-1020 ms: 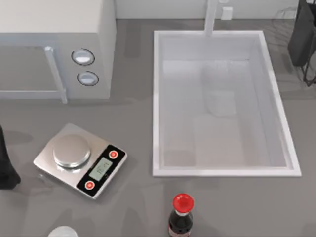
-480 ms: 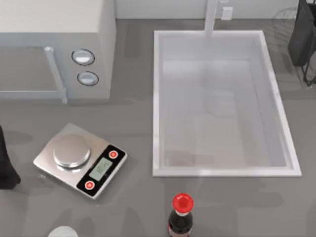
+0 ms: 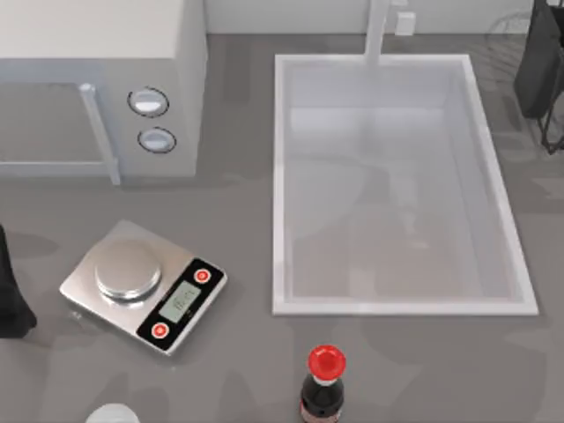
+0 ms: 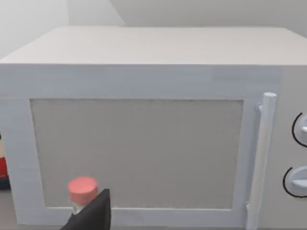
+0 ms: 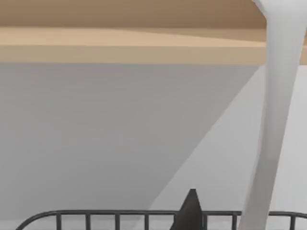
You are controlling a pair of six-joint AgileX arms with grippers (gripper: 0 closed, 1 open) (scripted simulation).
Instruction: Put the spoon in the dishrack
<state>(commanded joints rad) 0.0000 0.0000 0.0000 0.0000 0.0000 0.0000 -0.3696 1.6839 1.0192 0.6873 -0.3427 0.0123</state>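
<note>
In the right wrist view the white spoon (image 5: 276,120) rises in mid-air from beside my right gripper (image 5: 220,223), widening toward its upper end; its knob end is hidden. One dark fingertip (image 5: 192,211) shows, and the gripper is shut on the spoon. Just beyond it runs a dark wire bar of the dishrack (image 5: 120,213), with a grey wall behind. From above, the dishrack (image 3: 539,62) stands at the far right edge as a black slab with thin wire loops. My left gripper (image 4: 93,218) is parked facing the microwave; its arm (image 3: 9,295) sits at the table's left edge.
A white microwave (image 3: 97,79) fills the back left. The white sink basin (image 3: 282,176) with its faucet (image 3: 377,26) takes the middle. A kitchen scale (image 3: 141,286) lies front left, a red-capped dark bottle (image 3: 324,388) stands at the front. A pink-capped thing (image 4: 82,189) stands near my left gripper.
The soft shadows over the sink basin have shifted. The scale, the bottle and the left arm have stayed put.
</note>
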